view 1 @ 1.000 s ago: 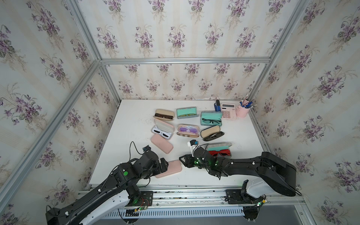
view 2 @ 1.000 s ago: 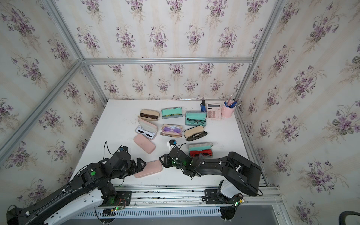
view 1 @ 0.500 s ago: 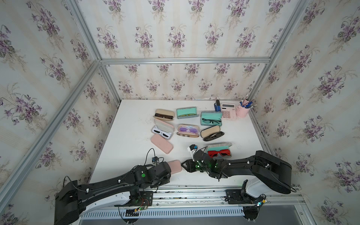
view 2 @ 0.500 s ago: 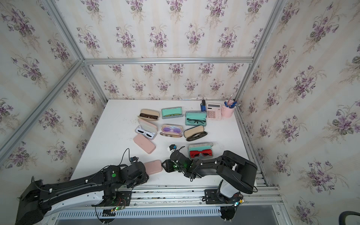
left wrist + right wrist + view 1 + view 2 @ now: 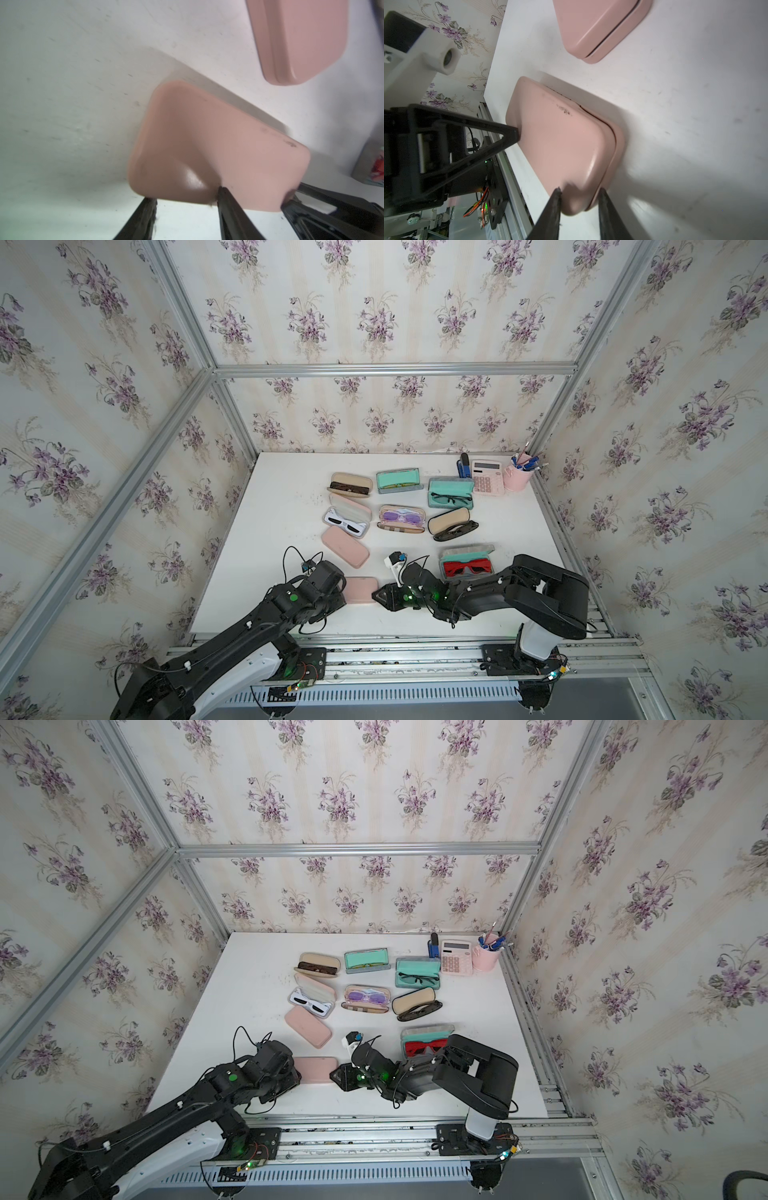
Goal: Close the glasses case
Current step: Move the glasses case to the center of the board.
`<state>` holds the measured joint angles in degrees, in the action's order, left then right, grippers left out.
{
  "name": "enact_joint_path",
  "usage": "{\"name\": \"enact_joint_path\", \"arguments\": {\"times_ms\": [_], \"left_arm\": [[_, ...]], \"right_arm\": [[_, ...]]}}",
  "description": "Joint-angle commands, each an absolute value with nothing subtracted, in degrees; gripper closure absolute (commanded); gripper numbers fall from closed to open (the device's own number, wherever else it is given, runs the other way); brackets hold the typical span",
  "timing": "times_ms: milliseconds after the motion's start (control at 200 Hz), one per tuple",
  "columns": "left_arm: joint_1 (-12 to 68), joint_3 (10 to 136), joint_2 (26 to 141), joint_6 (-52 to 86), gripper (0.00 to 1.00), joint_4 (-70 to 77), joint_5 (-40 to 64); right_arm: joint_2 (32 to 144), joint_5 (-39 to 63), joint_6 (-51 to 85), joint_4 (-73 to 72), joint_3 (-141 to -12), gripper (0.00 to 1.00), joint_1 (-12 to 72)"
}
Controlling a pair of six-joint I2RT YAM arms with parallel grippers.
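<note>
On a white table [image 5: 270, 506] between floral walls [image 5: 374, 323], left gripper [image 5: 185, 196] and right gripper [image 5: 579, 190] each pinch an end of the pink case [image 5: 361, 590].

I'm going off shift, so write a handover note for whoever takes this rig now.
Left gripper: shut on one end of the pink case, which lies near the front edge of the table.
Right gripper: shut on its opposite end, fingers across lid and base.
Done: the lid is down; only a thin dark seam shows.
To do: whether it has latched cannot be told; check, then release both grippers.
</note>
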<state>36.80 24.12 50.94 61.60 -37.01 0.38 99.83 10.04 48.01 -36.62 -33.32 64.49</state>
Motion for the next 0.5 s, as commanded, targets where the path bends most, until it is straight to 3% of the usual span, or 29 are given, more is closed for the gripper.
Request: {"name": "enact_joint_path", "arguments": {"times_ms": [0, 500], "left_arm": [[34.4, 26.1, 56.0, 55.3, 0.49, -34.5, 0.4], [29.1, 32.9, 65.0, 46.6, 0.49, -30.9, -6.6]], "right_arm": [[102.5, 11.9, 47.9, -38.0, -36.0, 0.71, 64.7], [106.4, 12.7, 48.0, -38.7, -39.7, 0.72, 64.7]]}}
